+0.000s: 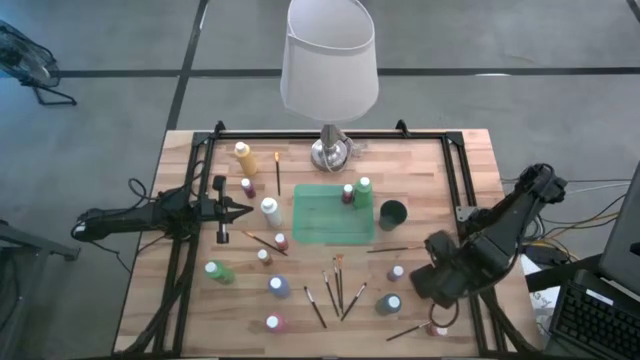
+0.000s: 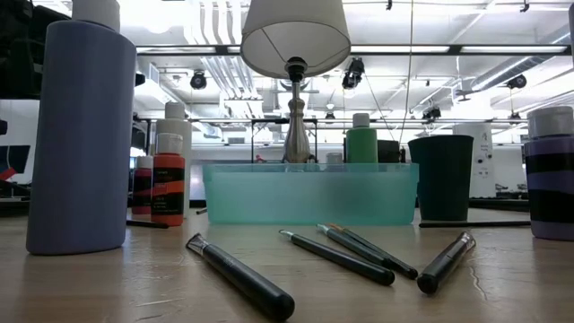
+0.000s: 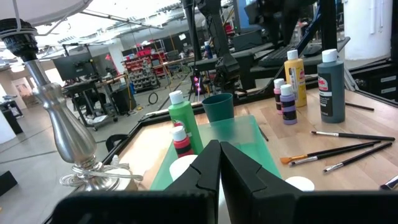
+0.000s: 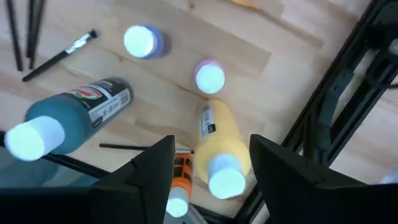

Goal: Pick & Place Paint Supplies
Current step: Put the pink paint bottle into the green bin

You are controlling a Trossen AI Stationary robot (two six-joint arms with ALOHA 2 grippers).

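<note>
Right gripper is over the right front corner of the table, pointing down, fingers spread. The yellow bottle stands in the gap between them, white cap up. Can't tell if either finger touches it.

Labels: the yellow bottle has a white panel of fine print, unreadable. The teal bottle, just off one finger, has a label with a red and white mark; can't read that either. No brand legible anywhere.

Crowding the right gripper:
- small orange bottle right against the yellow one, down by the finger
- white-capped pink bottle just beyond the yellow one
- purple bottle farther out
- thin dark brush flat on the wood between the teal bottle and the yellow one
- silver-ferruled brush past the teal bottle
- black frame rail close along the outer finger

Left gripper waits across the table, fingers pressed together, holding nothing. A white-capped bottle stands just ahead of it; past that is the green tray, holding a green bottle and a maroon bottle. A dark cup stands beside the tray, the lamp behind it.
</note>
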